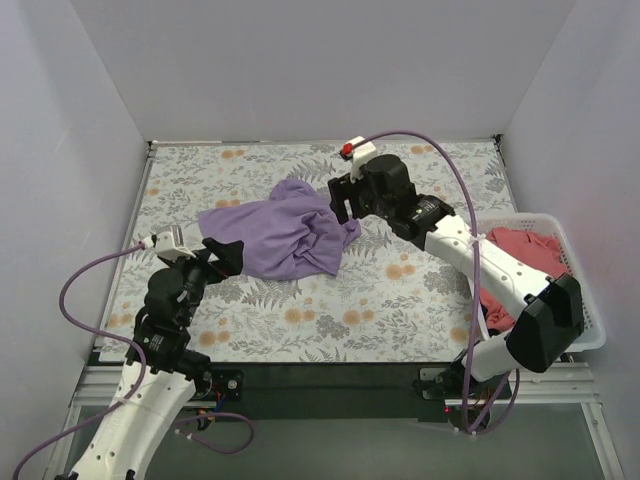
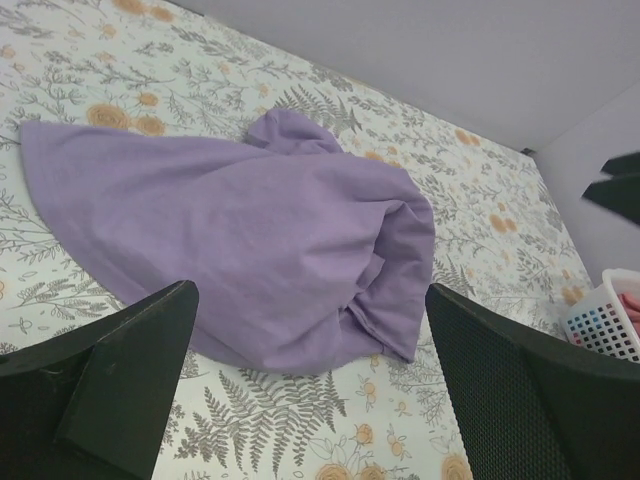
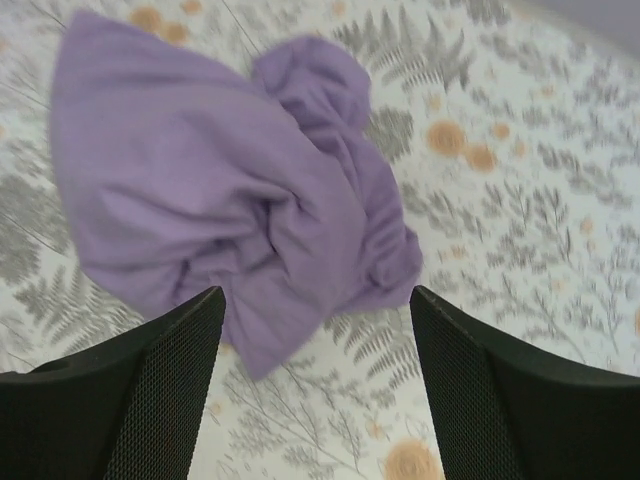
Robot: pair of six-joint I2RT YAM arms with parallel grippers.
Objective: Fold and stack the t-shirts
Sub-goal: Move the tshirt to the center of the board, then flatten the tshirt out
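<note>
A lavender t-shirt [image 1: 280,236] lies crumpled in a heap on the flowered table, with folds bunched at its right end [image 3: 220,190]. My right gripper [image 1: 343,203] hovers over that right end, open, with nothing between its fingers [image 3: 315,295]. Just off the shirt's near-left edge my left gripper [image 1: 226,258] stands wide open and empty, facing the cloth [image 2: 250,240] from the near side [image 2: 310,298]. A coral-pink t-shirt [image 1: 530,252] sits bundled in the basket at the right.
A white slatted basket [image 1: 592,318] stands at the table's right edge, and its corner [image 2: 603,322] shows in the left wrist view. White walls close in the table on the left, back and right. Flowered cloth [image 1: 400,290] covers the tabletop.
</note>
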